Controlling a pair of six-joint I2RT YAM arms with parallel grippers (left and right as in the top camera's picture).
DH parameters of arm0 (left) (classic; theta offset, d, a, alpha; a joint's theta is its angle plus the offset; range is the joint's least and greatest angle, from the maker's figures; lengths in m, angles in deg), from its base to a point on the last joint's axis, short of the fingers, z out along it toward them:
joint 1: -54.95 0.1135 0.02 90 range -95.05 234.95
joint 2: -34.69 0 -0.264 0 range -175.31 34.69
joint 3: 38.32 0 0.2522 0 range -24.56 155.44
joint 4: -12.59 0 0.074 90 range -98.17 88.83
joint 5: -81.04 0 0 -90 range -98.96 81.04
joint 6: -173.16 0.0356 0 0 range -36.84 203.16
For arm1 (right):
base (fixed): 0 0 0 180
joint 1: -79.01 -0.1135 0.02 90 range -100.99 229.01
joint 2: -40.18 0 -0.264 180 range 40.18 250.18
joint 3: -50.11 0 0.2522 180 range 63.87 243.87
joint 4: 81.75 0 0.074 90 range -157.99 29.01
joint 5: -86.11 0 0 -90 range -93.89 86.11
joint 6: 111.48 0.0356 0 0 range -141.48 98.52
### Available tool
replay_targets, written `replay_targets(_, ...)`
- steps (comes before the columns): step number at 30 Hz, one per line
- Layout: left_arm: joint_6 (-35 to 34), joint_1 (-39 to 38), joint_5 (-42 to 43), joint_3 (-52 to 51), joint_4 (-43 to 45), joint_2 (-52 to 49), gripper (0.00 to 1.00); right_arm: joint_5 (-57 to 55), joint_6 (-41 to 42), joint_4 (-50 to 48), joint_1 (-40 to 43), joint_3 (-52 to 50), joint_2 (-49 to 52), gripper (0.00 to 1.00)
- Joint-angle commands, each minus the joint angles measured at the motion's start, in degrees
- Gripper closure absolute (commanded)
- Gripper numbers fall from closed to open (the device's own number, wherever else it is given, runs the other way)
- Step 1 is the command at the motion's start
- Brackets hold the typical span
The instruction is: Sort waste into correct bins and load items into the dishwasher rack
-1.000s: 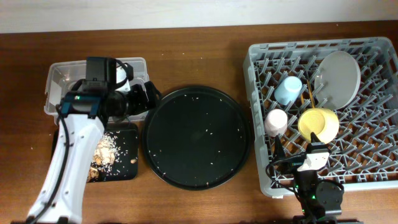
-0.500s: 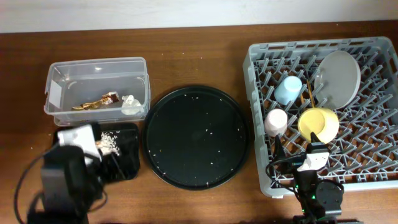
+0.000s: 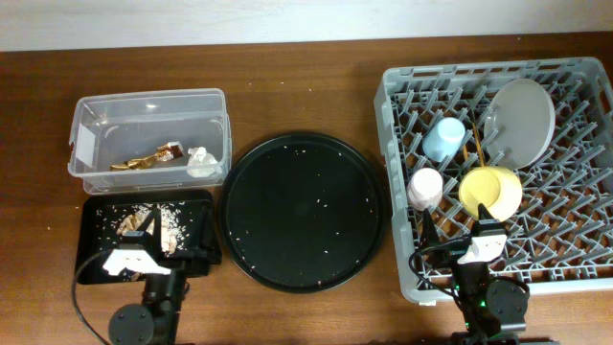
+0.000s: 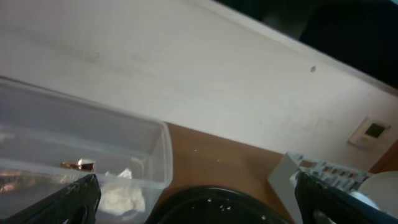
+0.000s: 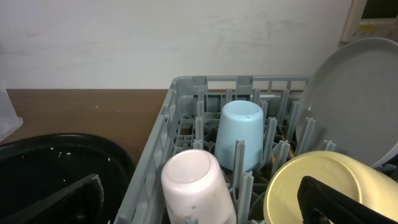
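At the upper left of the overhead view, clear box: is sitting on the table, white label on its left wall.
Wrapper: shiny gold-brown, is lying inside the clear box, low and central.
Tissue: crumpled white, is lying in the same box, just right of the wrapper.
Flat black tray: is lying just below the clear box.
Food scraps: tan shreds with pale crumbs, are resting on the flat black tray's upper half.
Round black tray: is sitting mid-frame between the bins and the rack, with white crumbs dotting it.
Rack: grey, is filling the right side of the frame.
Light blue cup: is standing mouth-down among the pegs, upper middle of the rack.
Pink-white cup: is standing mouth-down just below and left of the light blue cup.
Yellow bowl: is leaning on edge, right of the pink-white cup.
White plate: is standing tilted on edge, upper right of the rack.
Chopsticks: are poking up between the light blue cup and the white plate, lower ends hidden.
Left pincer: is hanging at the lower left, by the flat black tray's lower edge, fingers spread wide and gripping nothing.
Right pincer: is hanging at the rack's lower edge, facing the cups, spread wide and empty.
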Motion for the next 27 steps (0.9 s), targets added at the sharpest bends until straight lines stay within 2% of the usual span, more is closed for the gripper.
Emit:
replay_targets(1, 0.70, 0.70, -0.35, -4.46, 0.44, 3.02, 0.01, -0.50, 0.68, 0.31, -0.33, -0.26, -0.42, 0.02)
replay_targets(6, 0.74, 0.81, -3.02, -9.29, -0.72, 4.61, 0.01, -0.48, 0.68, 0.28, -0.33, -0.26, -0.42, 0.02)
replay_targets(9, 9.40, 1.05, -4.07, -9.25, -2.19, 4.59, 0.01, -0.50, 0.68, 0.28, -0.33, -0.26, -0.42, 0.02)
replay_targets(12, 22.47, 1.05, -4.07, -9.25, -2.32, 4.59, 0.01, -0.50, 0.68, 0.31, -0.33, -0.26, -0.42, 0.02)
replay_targets(14, 26.93, 1.05, -4.09, -9.25, -2.34, 4.59, 0.01, -0.50, 0.68, 0.31, -0.33, -0.26, -0.42, 0.02)
replay_targets(27, 27.08, 1.05, -4.04, -9.25, -2.29, 4.57, 0.01, -0.50, 0.68, 0.31, -0.33, -0.26, -0.42, 0.02)
